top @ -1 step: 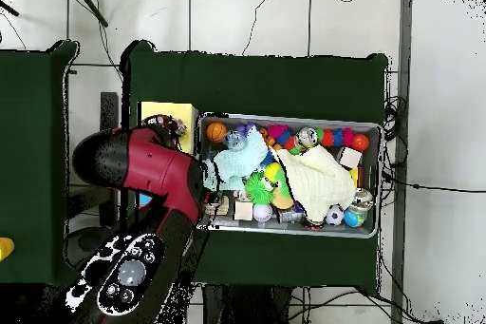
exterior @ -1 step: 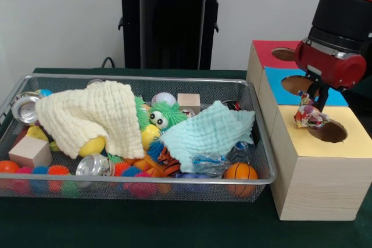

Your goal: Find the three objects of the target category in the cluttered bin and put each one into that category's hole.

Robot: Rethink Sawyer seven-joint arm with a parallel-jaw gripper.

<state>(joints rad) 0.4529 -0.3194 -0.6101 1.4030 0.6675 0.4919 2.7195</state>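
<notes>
- Front view shows my gripper [exterior @ -1 step: 310, 104] hanging over the box with holes [exterior @ -1 step: 314, 169], just above its yellow top, and my fingers are pinching a crumpled colourful wrapper [exterior @ -1 step: 310, 117].
- That wrapper, patterned in red, white and blue, hangs from my fingertips right at the left rim of the yellow hole [exterior @ -1 step: 329, 131], partly over the yellow surface and not inside the opening.
- Behind it on the same box sit the blue hole [exterior @ -1 step: 297, 83] and the red hole [exterior @ -1 step: 284, 54], both open and dark.
- Beside the box stands the wire bin [exterior @ -1 step: 263, 143], heaped with clutter.
- A cream cloth [exterior @ -1 step: 87, 117] drapes over the left half of the pile, covering part of a yellow ball [exterior @ -1 step: 92, 146].
- A pale blue cloth [exterior @ -1 step: 210, 132] lies over the right half, with a small basketball [exterior @ -1 step: 240, 172] below it against the front wall.
- Between the cloths a green fuzzy toy with big eyes [exterior @ -1 step: 163, 115] peeks up, and a wooden cube [exterior @ -1 step: 188, 102] sits behind it.
- At the left end I see a wooden block [exterior @ -1 step: 30, 151] and a shiny metal tin [exterior @ -1 step: 25, 108].
- Overhead, my red arm [top @ -1 step: 152, 173] covers most of the box, so only its yellow end shows beside the bin.
</notes>
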